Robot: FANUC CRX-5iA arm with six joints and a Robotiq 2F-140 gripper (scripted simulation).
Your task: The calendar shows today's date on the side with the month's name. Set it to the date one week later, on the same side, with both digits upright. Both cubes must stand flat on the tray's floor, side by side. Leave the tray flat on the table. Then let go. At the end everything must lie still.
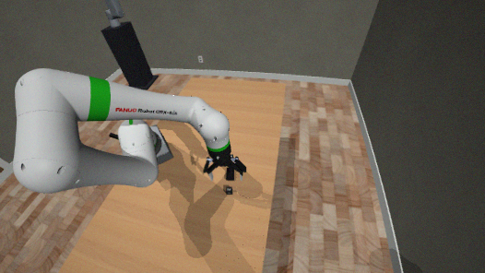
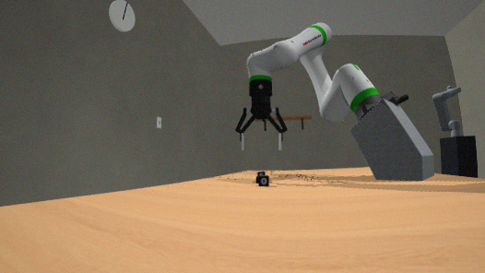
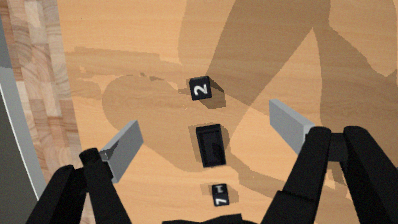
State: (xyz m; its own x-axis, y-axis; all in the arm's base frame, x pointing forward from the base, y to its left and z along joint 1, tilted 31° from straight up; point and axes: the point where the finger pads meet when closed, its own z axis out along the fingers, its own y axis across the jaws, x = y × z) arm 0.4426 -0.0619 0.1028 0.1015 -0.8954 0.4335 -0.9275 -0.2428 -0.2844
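A white six-joint robot arm with green bands (image 1: 99, 98) hangs its black two-finger gripper (image 3: 204, 137) well above a light wooden surface (image 1: 138, 221). The jaws stand almost fully spread and hold nothing; the two grey finger pads are far apart.

In the wrist view, the small black rectangular calendar tray (image 3: 210, 145) lies near the centre, between the spread fingers, and looks to hold no cube. A black cube with a white 2 on top (image 3: 200, 88) sits on the surface at 12 o'clock from the tray, apart from it. A second black cube (image 3: 220, 194) lies at 6 o'clock from the tray, also apart; its digits are too small to read surely, though one looks like a 7. The month side of the tray cannot be read.

The step in hand looks like picking a cube to load into the tray. To do it well, the arm should centre over one cube, square the pads to two opposite flat faces, descend straight, and close only once the pads straddle it. The wanted digit needs to end upright on the month side, so the grip faces should allow that turn. Nudging the light tray is a risk.

Count: one arm, one gripper, one tray, two cubes. In the exterior view only one cube, showing 0, reads clearly.
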